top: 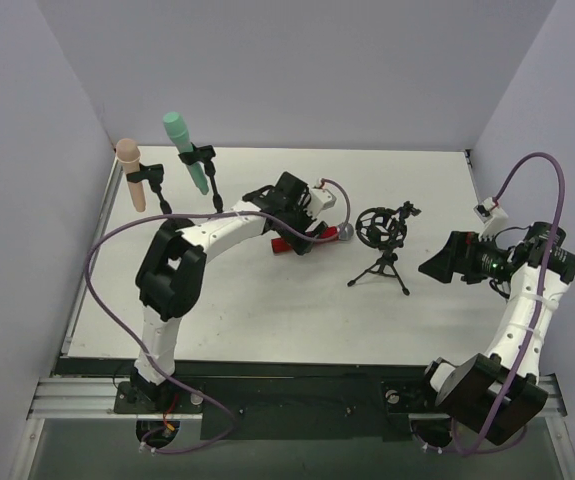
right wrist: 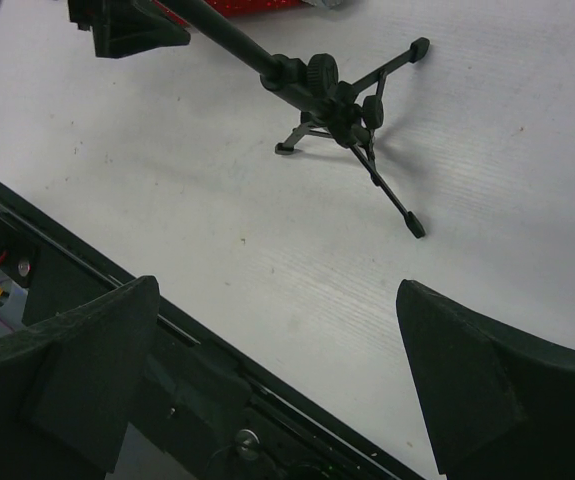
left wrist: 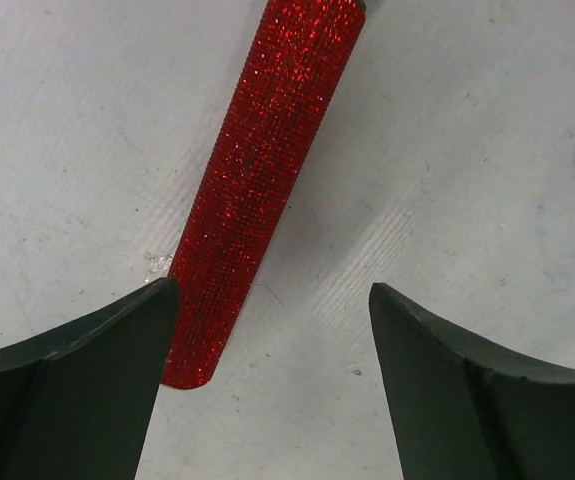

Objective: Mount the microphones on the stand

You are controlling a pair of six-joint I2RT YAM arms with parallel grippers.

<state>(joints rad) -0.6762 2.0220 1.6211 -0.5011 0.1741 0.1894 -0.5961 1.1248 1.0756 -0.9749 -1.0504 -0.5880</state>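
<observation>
The glittery red microphone (top: 289, 245) lies flat on the table, its silver mesh head (top: 345, 232) pointing right. My left gripper (top: 302, 228) hovers over it, open and empty. In the left wrist view the red handle (left wrist: 257, 170) runs diagonally, and its butt end lies just inside the left finger (left wrist: 87, 390) of the open gripper (left wrist: 272, 335). The pale pink microphone (top: 129, 172) and the mint green one (top: 185, 150) sit in clips on stands at the back left. My right gripper (top: 442, 262) is open and empty to the right of the tripod stand (top: 382, 240).
The black tripod stand carries an empty ring mount (top: 375, 225) and shows in the right wrist view (right wrist: 342, 105) beyond the open fingers (right wrist: 467, 380). The table's black front rail (right wrist: 197, 370) runs below. Grey walls close in the left, back and right.
</observation>
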